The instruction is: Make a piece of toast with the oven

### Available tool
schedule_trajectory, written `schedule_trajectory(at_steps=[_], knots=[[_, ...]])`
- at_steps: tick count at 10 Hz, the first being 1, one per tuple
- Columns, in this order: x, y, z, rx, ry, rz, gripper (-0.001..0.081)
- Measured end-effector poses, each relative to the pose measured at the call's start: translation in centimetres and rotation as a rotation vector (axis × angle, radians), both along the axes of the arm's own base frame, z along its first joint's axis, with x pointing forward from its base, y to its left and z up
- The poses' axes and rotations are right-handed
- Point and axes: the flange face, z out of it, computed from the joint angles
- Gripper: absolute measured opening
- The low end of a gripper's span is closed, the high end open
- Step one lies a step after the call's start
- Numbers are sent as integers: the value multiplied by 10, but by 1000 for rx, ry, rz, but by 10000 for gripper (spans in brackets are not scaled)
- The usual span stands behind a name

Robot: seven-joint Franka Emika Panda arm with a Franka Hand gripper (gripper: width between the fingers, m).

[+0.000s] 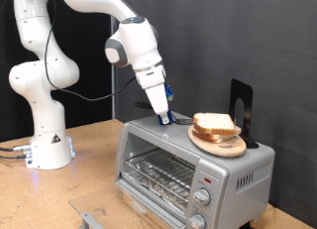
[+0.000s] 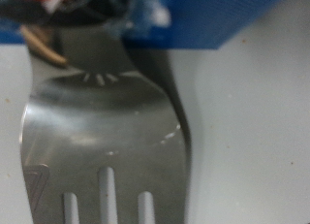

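Note:
The silver oven [image 1: 163, 150] stands on the table at the exterior view's right, its wire rack [image 1: 158, 174] showing above the lowered glass door. My gripper [image 1: 163, 117] points down and reaches the oven's top near its back edge. In the wrist view, a slotted metal spatula [image 2: 107, 137] fills the frame very close up, lying on the pale oven top [image 2: 257, 137] below the blue of my gripper. The bread slices are out of this view.
A round wooden plate [image 1: 220, 146] with stacked bread slices [image 1: 213, 125] sits on the oven's top, to the gripper's right in the exterior view. A black upright stand [image 1: 241, 108] rises behind it. Round knobs [image 1: 203, 197] line the oven's right front. The robot's base [image 1: 45, 145] stands at left.

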Motion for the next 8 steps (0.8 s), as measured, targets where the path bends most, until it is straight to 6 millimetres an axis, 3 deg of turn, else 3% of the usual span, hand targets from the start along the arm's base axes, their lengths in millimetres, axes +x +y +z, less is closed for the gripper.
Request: schedule_trajectory(at_steps=[2,3,4,8], knots=[[0,0,0,1,0,-1,542],[0,0,0,1,1,-1,542],[0,0,0,1,1,-1,398],[1,-3,3,23,4,-24,396]])
